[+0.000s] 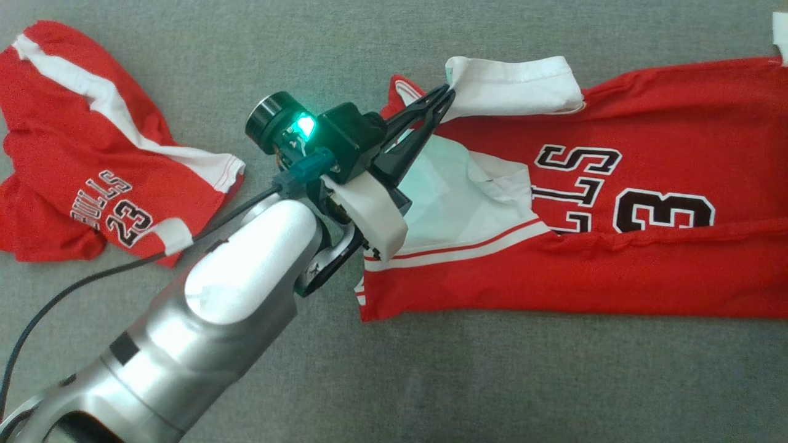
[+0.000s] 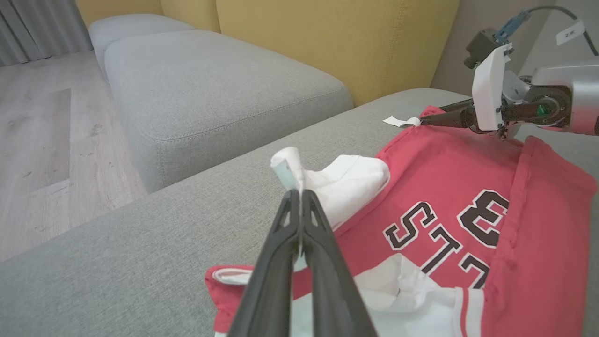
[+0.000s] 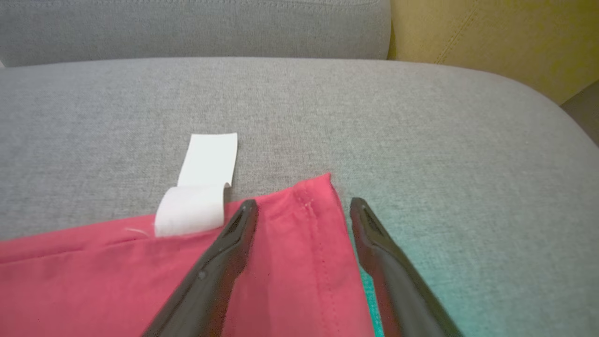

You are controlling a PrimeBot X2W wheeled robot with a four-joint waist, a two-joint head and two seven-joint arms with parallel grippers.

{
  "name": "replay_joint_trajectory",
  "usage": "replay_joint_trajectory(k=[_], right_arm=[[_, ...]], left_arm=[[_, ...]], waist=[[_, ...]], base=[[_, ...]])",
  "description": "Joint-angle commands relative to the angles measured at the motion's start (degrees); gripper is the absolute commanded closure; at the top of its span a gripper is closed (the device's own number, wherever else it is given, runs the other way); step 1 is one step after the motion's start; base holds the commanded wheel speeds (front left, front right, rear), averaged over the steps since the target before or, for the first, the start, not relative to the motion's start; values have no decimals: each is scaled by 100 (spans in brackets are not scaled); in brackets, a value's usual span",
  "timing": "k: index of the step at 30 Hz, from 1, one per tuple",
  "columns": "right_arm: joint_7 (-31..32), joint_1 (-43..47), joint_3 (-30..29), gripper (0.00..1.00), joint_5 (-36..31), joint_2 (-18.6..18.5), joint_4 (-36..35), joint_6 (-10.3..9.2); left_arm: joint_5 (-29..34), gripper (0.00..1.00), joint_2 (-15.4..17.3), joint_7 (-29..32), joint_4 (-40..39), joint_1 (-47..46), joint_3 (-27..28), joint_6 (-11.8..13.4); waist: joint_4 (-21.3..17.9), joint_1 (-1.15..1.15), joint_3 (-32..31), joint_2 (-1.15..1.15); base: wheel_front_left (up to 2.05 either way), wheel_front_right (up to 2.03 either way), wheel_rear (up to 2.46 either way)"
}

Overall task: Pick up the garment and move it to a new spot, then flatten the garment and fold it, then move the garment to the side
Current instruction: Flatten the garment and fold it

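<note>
The left gripper (image 1: 448,95) has its two dark fingers pressed together, clamped on the edge of the white sleeve (image 1: 517,86) of the red shirt (image 1: 677,264). In its own wrist view the gripper (image 2: 299,194) pinches a fold of that sleeve (image 2: 346,182) right at the fingertips, and a small curl of white cloth stands up just beyond them. The rest of the shirt (image 2: 444,187) spreads away to the right of the fingers in that view. It lies on the grey sofa (image 2: 140,257) with black-and-white letters and a number facing up. One long edge is folded over onto the body. More white cloth with a red stripe lies under the fingers.

The right gripper (image 3: 303,206) is at the far end of the shirt (image 3: 290,281), with its fingers apart. The hemmed red corner lies between them. The finger on the left in that view is over the red cloth, and the other is just off the edge, over bare sofa (image 3: 421,117). I cannot tell whether the tips touch the cloth. Just beside the first finger, a white tag (image 3: 201,187) curls out from the hem onto the cushion. In the left wrist view this gripper (image 2: 428,121) sits low at the shirt's far corner.

Well apart from the left gripper, on the outer side of its arm, a second red shirt (image 1: 92,141) lies crumpled on the sofa.
</note>
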Motion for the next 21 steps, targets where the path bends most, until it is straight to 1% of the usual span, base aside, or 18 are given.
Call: replay_joint_trajectory(k=[1,5,6,7,8,9,16,21], right_arm=[[-61,-130,2,0,-109,-109,-53,-5],[-119,-208,-56,0,-313,-79,147,-5],[-145,-231,-75,2,-364,-60,197,-5],[-176,-258,-106,18,-389,-30,247,-5],[-219,-282,-127,82,-408,2,292,-5],[-266,-302,-130,100,-430,33,332,-5],[-852,-419,29,100,-429,143,455,-5],[-1336,-508,340,100,-15,220,416,-5]], left_arm=[[61,100,162,36,-239,-24,157,68],[48,100,173,84,-353,-16,155,115],[45,100,180,94,-377,-16,156,127],[42,100,189,106,-398,-16,157,139],[39,100,200,115,-414,-14,158,149],[39,100,217,122,-426,-12,159,158],[-18,100,382,64,-292,-30,346,305],[-118,100,519,18,47,-283,623,358]], waist=[[26,-1,19,0],[32,-1,29,0],[26,-1,27,0],[19,-1,23,0],[7,-1,16,0],[-10,-1,4,0],[-233,-1,-175,0],[-460,-1,-281,0]], base=[[0,0,0],[0,0,0],[0,0,0],[0,0,0],[0,0,0],[0,0,0],[0,0,0],[0,0,0]])
